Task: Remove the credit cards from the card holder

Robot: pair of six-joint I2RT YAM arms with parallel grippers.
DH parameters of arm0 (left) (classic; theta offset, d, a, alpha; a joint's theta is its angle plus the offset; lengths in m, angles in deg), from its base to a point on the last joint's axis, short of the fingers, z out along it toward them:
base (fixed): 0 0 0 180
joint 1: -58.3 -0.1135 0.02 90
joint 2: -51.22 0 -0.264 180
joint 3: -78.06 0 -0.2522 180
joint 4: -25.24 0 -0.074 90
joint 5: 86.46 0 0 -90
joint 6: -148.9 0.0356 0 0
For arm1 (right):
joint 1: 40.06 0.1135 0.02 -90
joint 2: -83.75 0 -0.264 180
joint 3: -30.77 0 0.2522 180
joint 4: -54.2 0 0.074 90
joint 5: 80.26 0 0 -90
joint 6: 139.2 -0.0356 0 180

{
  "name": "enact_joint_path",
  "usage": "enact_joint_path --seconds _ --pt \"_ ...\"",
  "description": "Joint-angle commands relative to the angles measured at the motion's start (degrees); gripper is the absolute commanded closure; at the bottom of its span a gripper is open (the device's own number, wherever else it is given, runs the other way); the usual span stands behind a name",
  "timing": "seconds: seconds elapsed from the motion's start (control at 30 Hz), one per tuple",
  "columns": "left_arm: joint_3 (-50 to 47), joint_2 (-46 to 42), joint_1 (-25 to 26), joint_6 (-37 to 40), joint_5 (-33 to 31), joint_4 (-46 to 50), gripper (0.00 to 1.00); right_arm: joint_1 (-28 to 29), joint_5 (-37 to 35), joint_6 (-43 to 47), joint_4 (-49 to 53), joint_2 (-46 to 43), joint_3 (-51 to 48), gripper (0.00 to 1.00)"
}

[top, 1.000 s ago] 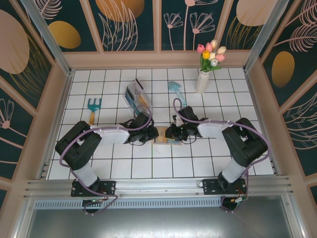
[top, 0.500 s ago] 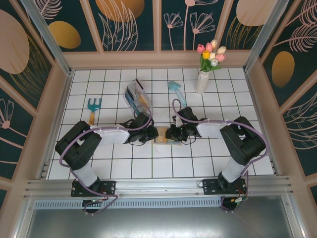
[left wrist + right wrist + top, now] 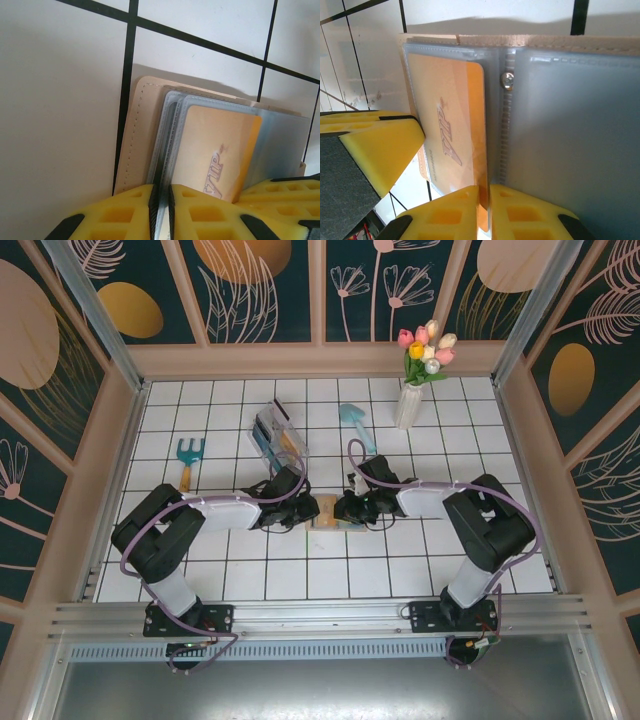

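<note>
from above, the right fingers (image 3: pixel 350 510) had edged slightly inward against the open card holder (image 3: pixel 330 512) on the surface (image 3: pixel 300 570), so a pull looked close. left wrist: the left fingers (image 3: pixel 161 195) were clenched on a clear sleeve (image 3: pixel 172 125). right wrist: the right fingers pinched the orange card (image 3: pixel 445 110), which sat in its sleeve.

The card holder (image 3: pixel 331 513) is shut in from two sides. The left gripper (image 3: pixel 306 511) is clamped on its left edge and the right gripper (image 3: pixel 348 509) on the orange card's edge near the holder's middle, so there is no passage from the sides. On its near side the table (image 3: pixel 320 575) is bare and free to pass. On the far side the clear rack (image 3: pixel 273 435) stands to the left and the blue scoop (image 3: pixel 355 421) lies to the right, with a bare lane between them. The rake (image 3: pixel 188 456) on the left and the vase (image 3: pixel 409 406) at the far right are well apart.
</note>
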Motion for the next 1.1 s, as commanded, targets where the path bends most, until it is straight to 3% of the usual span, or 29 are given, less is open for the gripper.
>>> enact_joint_path --seconds 0.0,0.27,0.7,1.07 --pt "-1.8 1.3 -0.1 0.9 -1.7 5.3 0.82 0.0 1.6 -0.6 -2.2 1.7 -0.1 0.84" --pt "-2.3 0.5 -0.1 -0.3 -3.6 5.7 0.80 -0.8 -0.6 -1.3 -1.7 0.7 -1.3 0.93" --pt "-1.5 0.5 -0.1 0.2 -4.4 6.7 0.80 -2.9 0.2 2.0 3.2 -4.9 -4.0 0.93" --pt "4.0 -8.5 -0.1 10.2 -4.3 8.2 0.77 -4.2 0.4 0.1 -0.4 -3.7 -4.8 0.76"
